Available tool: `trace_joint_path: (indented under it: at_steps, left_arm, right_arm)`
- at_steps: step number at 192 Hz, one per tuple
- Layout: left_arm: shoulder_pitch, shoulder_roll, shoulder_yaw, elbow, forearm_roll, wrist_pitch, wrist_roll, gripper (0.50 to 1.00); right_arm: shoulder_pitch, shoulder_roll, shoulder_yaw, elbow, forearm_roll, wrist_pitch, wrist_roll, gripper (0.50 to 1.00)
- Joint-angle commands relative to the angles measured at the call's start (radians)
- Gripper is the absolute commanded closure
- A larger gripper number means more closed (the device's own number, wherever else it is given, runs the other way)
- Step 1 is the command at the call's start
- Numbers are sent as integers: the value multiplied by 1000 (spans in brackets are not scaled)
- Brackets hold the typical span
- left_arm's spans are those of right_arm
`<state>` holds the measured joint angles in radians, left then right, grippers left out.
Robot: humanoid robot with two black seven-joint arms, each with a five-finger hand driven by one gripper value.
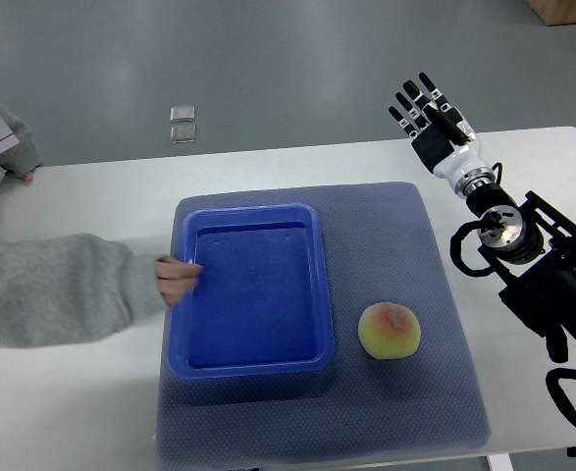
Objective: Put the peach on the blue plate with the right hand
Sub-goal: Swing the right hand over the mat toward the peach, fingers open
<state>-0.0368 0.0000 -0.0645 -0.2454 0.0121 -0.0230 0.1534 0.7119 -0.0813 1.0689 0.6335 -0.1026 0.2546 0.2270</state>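
Observation:
A yellow-green peach (390, 331) with a pink blush lies on the grey mat, just right of the blue plate (251, 290), a deep rectangular tray. My right hand (425, 104) is raised at the table's far edge, well above and right of the peach, fingers spread and holding nothing. Its arm runs down the right side of the view. My left arm does not show.
A person's hand (180, 279) in a grey sleeve holds the blue plate's left rim; another grey sleeve (8, 147) shows at the upper left. The grey mat (386, 235) lies on a white table (91, 392). Two small square floor fittings (183, 124) lie beyond the table.

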Motion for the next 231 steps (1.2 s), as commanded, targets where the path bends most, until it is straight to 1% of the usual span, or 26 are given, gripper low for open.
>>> trace_joint_path:
  at_steps: [1, 72, 73, 103, 126, 136, 142, 151, 169, 177, 184, 186, 191, 201, 202, 216, 226, 227, 231]
  left_arm:
    - [0, 0, -1, 0, 0, 0, 0, 500]
    - [-14, 0, -3, 1, -3, 2, 0, 500]
    - [-14, 0, -3, 0, -3, 0, 0, 500]
    - [-14, 0, -1, -8, 0, -2, 0, 500]
    - [-14, 0, -1, -11, 3, -2, 0, 500]
    - [-15, 0, 0, -11, 5, -3, 0, 500]
    - [-15, 0, 0, -11, 5, -3, 0, 500]
    - [-15, 0, 0, -12, 6, -3, 0, 500]
    - [-15, 0, 0, -14, 6, -3, 0, 500]
    - [-15, 0, 0, -12, 6, -3, 0, 500]
    - [-15, 0, 0, -14, 6, -3, 0, 500]
    - [-15, 0, 0, -14, 6, -3, 0, 500]
    - [-15, 0, 0, -12, 6, -3, 0, 500]
    - [-15, 0, 0, -12, 6, -3, 0, 500]
    - [-15, 0, 0, -12, 6, -3, 0, 500]
    - [-15, 0, 0, -12, 5, -3, 0, 500]
    - [-15, 0, 0, -12, 5, -3, 0, 500]
    - [-15, 0, 0, -12, 5, -3, 0, 500]
    - [-15, 0, 0, -12, 5, -3, 0, 500]
  right_arm:
    - [1, 0, -1, 0, 0, 0, 0, 568]
    - [21, -14, -30, 5, -35, 2, -6, 568]
    - [47, -27, -62, 5, -92, 2, -8, 568]
    - [110, -126, -241, 17, -379, 17, -11, 568]
    - [198, -242, -467, 87, -722, 20, -12, 568]
    - [238, -282, -540, 109, -819, 31, -15, 568]
    - [270, -308, -596, 130, -875, 46, -17, 568]
    - [330, -344, -684, 172, -934, 90, -17, 568]
    - [449, -396, -828, 224, -939, 176, -26, 568]
    - [514, -413, -912, 253, -936, 216, -46, 568]
    - [575, -423, -1004, 294, -937, 264, -81, 568]
    - [575, -423, -1004, 295, -937, 264, -81, 568]
    - [626, -431, -1075, 328, -936, 301, -112, 568]
    - [626, -431, -1075, 328, -936, 301, -112, 568]
    - [715, -451, -1169, 378, -930, 356, -155, 568]
    - [831, -469, -1267, 457, -890, 356, -187, 568]
    - [831, -469, -1267, 457, -890, 356, -187, 568]
    - [904, -477, -1308, 513, -835, 356, -201, 568]
    - [937, -485, -1322, 540, -806, 356, -209, 568]
